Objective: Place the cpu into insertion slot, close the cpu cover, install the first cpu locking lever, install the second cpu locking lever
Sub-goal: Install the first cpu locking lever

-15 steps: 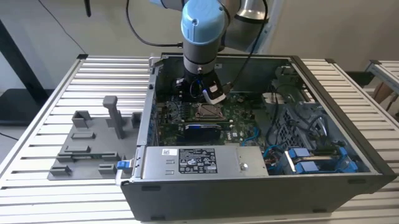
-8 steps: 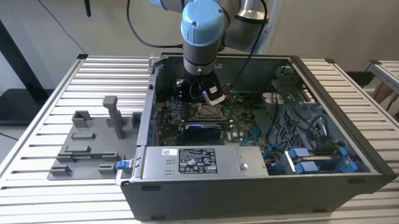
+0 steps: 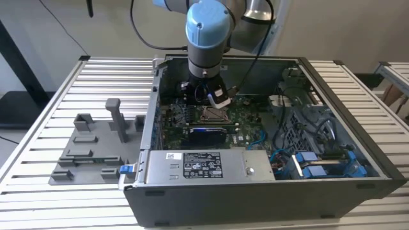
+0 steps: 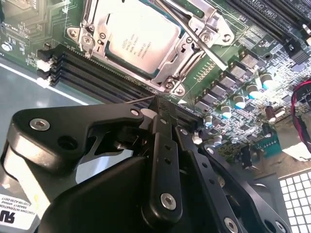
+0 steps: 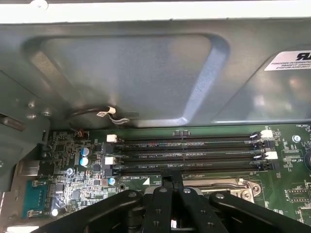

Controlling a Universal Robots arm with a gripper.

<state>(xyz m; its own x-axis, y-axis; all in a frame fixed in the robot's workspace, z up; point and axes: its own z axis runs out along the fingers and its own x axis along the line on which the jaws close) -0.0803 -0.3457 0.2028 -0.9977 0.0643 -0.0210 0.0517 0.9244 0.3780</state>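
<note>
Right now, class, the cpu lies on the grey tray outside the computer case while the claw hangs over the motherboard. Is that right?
Not quite. The cpu is seated on the motherboard, inside the computer case, as the second wrist view shows. The claw does hang over the motherboard.

One robot arm point(image 3: 206, 28) with one gripper point(image 3: 214, 98), lowered into one open computer case point(image 3: 332, 191). In the second wrist view, one square silver chip point(image 4: 141, 41) lies just beyond the gripper point(image 4: 155, 104), ringed by one metal frame point(image 4: 99, 22). In the first wrist view, four long memory slots point(image 5: 189, 155) lie side by side just ahead of the gripper point(image 5: 172, 182); two have white end clips and two have black. One grey power box point(image 3: 198, 165) with a white label stands near the gripper. Two blue brackets point(image 3: 310, 165) are well apart from it. One grey parts holder point(image 3: 89, 153) lies outside the case on one slatted table point(image 3: 38, 211), well apart from the gripper.
</note>
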